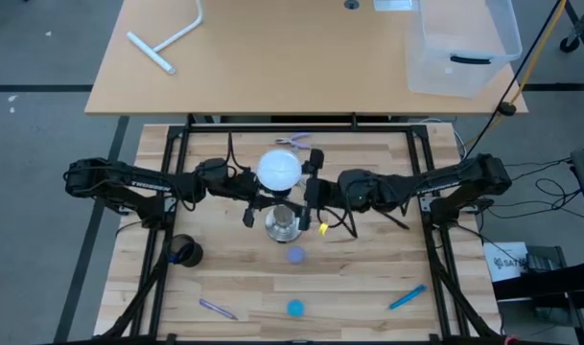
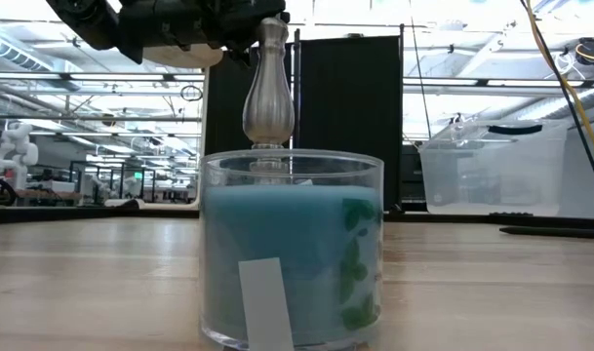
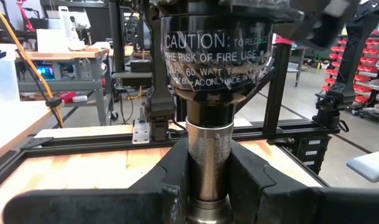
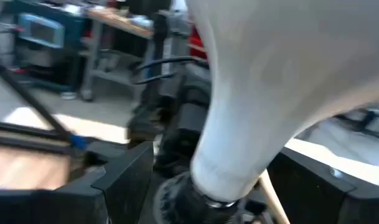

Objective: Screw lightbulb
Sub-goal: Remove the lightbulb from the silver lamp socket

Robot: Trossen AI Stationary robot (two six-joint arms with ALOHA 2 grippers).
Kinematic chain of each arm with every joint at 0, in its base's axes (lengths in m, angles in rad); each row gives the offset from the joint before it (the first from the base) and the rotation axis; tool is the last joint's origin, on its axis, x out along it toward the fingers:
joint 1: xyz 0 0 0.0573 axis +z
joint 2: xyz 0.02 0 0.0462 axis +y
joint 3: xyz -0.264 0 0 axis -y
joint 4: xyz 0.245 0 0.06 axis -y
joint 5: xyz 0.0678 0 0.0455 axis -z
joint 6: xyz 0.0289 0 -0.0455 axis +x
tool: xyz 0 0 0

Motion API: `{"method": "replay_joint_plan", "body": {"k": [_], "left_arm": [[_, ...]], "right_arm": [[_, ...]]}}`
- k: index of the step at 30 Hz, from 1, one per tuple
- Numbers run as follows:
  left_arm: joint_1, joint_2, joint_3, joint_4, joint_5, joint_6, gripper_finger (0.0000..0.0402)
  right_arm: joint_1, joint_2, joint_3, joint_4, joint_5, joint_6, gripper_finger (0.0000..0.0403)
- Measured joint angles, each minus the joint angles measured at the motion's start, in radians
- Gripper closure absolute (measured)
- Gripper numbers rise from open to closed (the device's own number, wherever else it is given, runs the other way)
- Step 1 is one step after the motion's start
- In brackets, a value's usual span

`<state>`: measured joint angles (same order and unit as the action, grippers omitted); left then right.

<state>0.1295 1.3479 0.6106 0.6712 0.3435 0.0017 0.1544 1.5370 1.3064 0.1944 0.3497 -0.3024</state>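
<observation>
The white frosted lightbulb [image 1: 279,170] sits upright on top of the silvery socket stand [image 1: 283,224] at the table's middle. In the left wrist view the stand's black socket [image 3: 214,56] tops its silvery post. My left gripper [image 1: 263,203] comes from the left and is shut on that post. My right gripper [image 1: 309,192] comes from the right and is open. Its two fingers [image 4: 124,177] stand on either side of the bulb's tapering neck [image 4: 239,149], with gaps showing. The low view shows the stand's post [image 2: 268,97] behind a jar. My left gripper [image 3: 208,186] pinches the stand's silvery post [image 3: 208,155] between its two fingers, just below the black socket. The fingers lie level, coming from the table's left, across the post. The stand is upright with its round base on the table.
A glass jar of blue wax [image 2: 292,253] stands close to the low camera. A dark cup [image 1: 186,251], a purple disc [image 1: 295,254], a blue disc [image 1: 294,308], two pens [image 1: 407,297] and pliers [image 1: 293,142] lie around the stand. A clear bin [image 1: 459,43] is on the far table.
</observation>
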Motion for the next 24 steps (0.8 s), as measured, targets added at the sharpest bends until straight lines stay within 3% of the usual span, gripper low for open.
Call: {"method": "replay_joint_plan", "body": {"k": [4, 18, 24], "left_arm": [[0.0, 0.0, 0.0, 0.0, 0.0, 0.0, 0.0327], [0.0, 0.0, -0.001, 0.0, -0.001, -0.011, 0.0327], [0.0, 0.0, -0.001, 0.0, -0.001, -0.012, 0.0327]], "right_arm": [[0.014, 0.026, 0.0, 0.092, 0.12, -0.039, 0.0106], [0.017, 0.148, 0.0, 0.53, 0.139, -0.092, 0.0109], [0.016, 0.149, -0.001, 0.547, 0.139, -0.1, 0.0166]]}}
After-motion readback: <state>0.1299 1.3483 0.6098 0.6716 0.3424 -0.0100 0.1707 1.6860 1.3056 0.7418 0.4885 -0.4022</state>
